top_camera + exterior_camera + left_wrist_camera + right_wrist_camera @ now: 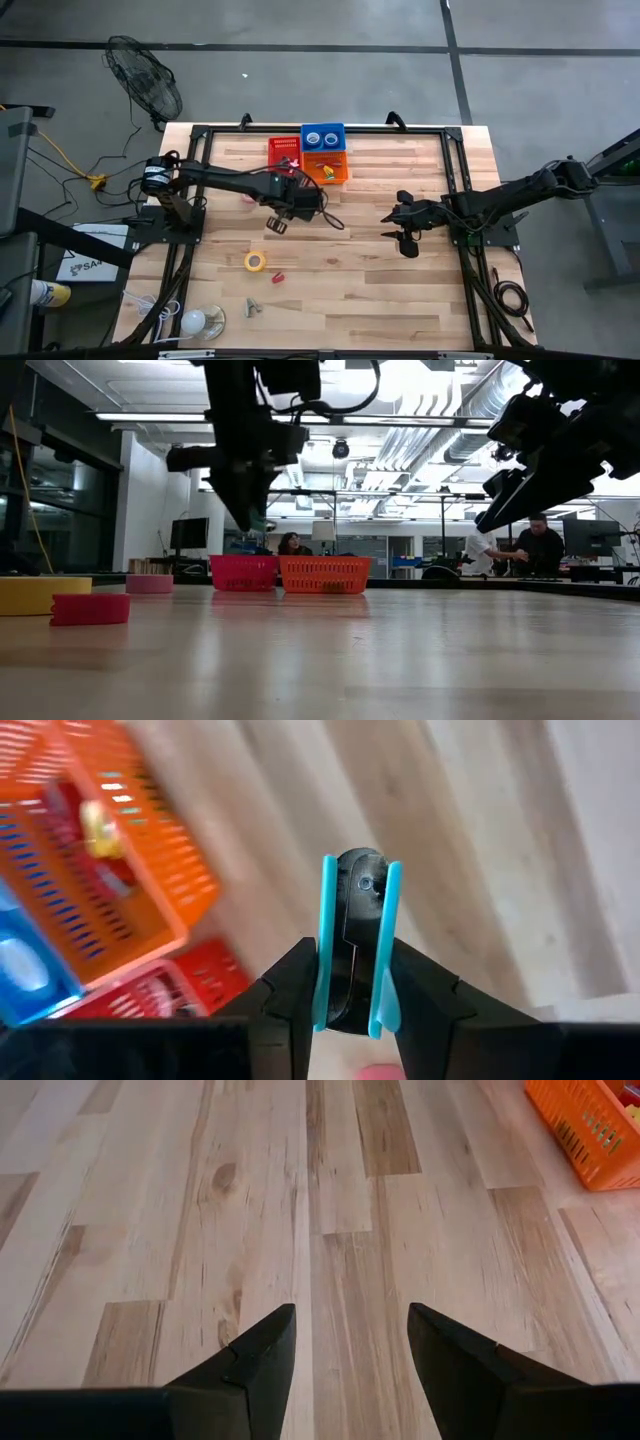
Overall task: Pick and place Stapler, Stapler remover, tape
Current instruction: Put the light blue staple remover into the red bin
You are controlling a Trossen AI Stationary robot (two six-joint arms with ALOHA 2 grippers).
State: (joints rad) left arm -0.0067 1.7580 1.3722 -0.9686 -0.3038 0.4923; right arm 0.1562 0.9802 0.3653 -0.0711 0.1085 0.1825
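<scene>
Looking from above, the left gripper (pixel 281 224) hangs near the baskets (pixel 325 166), carrying the staple remover; tape (pixel 256 261) lies on the table (pixel 360 290). Its wrist view shows the remover (pixel 357 945) pinched between closed fingers (pixel 290 995). Next move, probably: reach a basket, release. The right gripper (pixel 350 1342) waits open.

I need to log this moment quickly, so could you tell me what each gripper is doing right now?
Left gripper: closed on a black and blue stapler remover, above the table.
Right gripper: open, empty.
</scene>
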